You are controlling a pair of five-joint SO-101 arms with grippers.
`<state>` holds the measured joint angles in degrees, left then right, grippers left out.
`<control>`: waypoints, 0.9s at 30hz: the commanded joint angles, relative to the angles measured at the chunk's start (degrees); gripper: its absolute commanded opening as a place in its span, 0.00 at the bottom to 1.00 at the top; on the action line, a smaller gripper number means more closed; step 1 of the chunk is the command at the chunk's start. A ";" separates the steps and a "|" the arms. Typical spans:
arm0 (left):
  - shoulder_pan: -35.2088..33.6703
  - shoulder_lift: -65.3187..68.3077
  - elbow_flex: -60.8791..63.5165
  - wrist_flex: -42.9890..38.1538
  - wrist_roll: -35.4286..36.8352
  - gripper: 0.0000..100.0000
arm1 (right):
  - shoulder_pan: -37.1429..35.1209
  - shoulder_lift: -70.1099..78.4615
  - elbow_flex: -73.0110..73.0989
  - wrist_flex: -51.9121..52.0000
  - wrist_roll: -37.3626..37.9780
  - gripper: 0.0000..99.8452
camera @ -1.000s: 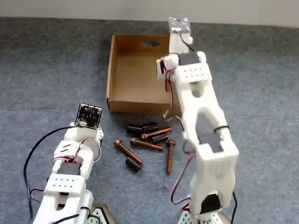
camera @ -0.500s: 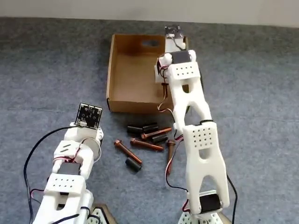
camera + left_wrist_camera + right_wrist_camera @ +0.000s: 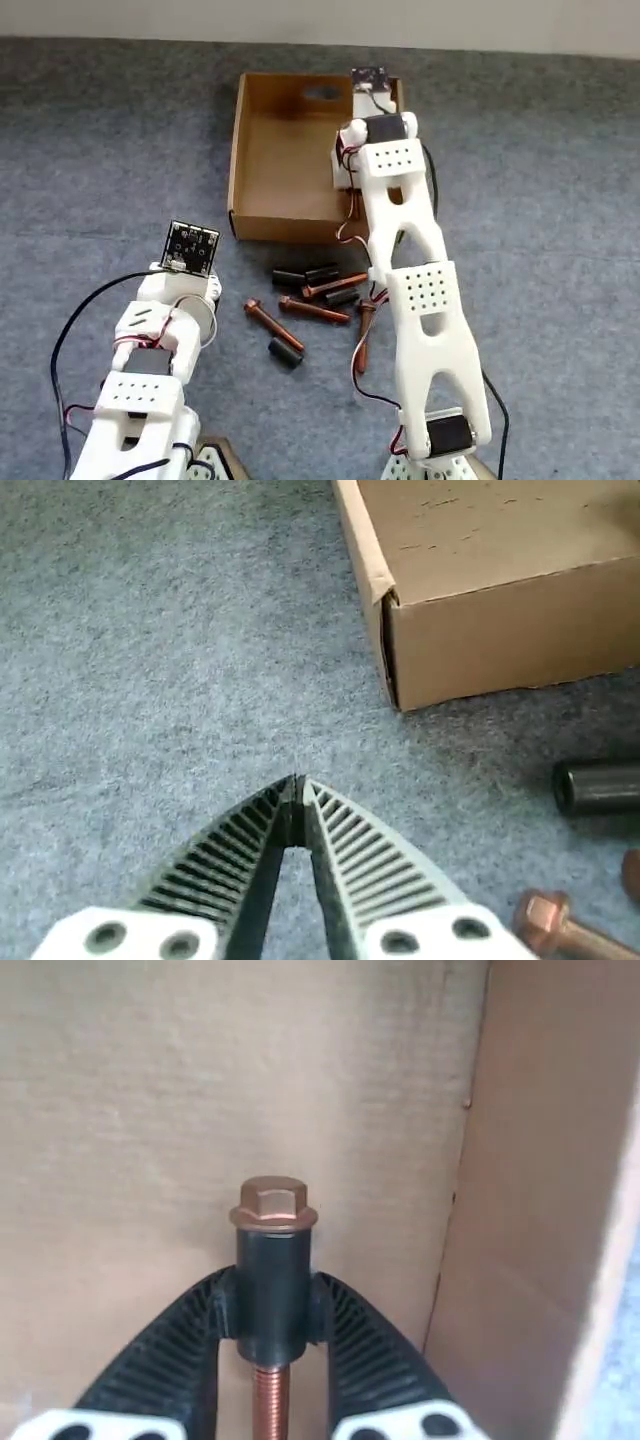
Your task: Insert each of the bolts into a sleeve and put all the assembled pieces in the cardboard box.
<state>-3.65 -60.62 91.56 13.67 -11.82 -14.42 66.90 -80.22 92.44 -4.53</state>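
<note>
The right arm [image 3: 405, 230] reached from the lower right of the high view up to the cardboard box [image 3: 240, 150] in the upper middle, almost straight, with its wrist bent down over the right side of the box. The right gripper [image 3: 272, 1305] squeezed a black sleeve [image 3: 270, 1290] from both sides. A copper bolt [image 3: 273, 1205] went through that sleeve, with its six-sided head sticking out at one end and its thread at the other. This put-together piece hung over the brown box floor, close to one box wall [image 3: 530, 1210]. I could not tell if it touched the floor. The left arm [image 3: 150, 350] sat folded in the lower left of the high view, well apart from the box. The left gripper [image 3: 295, 790] pointed down at the grey carpet [image 3: 120, 130], and its two ribbed fingers [image 3: 230, 850] were pressed together at the tips. One corner of the box was near it. In the middle of the high view, just below the box, loose parts lay on the carpet in a little heap. There were four bolts: one [image 3: 272, 325] on the left, one [image 3: 315, 309] beside it, one [image 3: 335, 285] higher up, and one [image 3: 364, 340] by the right arm. Four black sleeves lay among them: one [image 3: 285, 353] lowest, two [image 3: 289, 277] [image 3: 321, 271] side by side near the box, and one [image 3: 342, 297] between the bolts.
</note>
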 commanded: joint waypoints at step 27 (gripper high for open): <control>-0.48 -0.92 -0.22 -1.14 -0.35 0.02 | 0.48 -1.89 -3.38 3.56 -0.70 0.11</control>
<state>-3.65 -60.62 91.56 13.67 -11.82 -14.42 66.90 -80.22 95.96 -4.53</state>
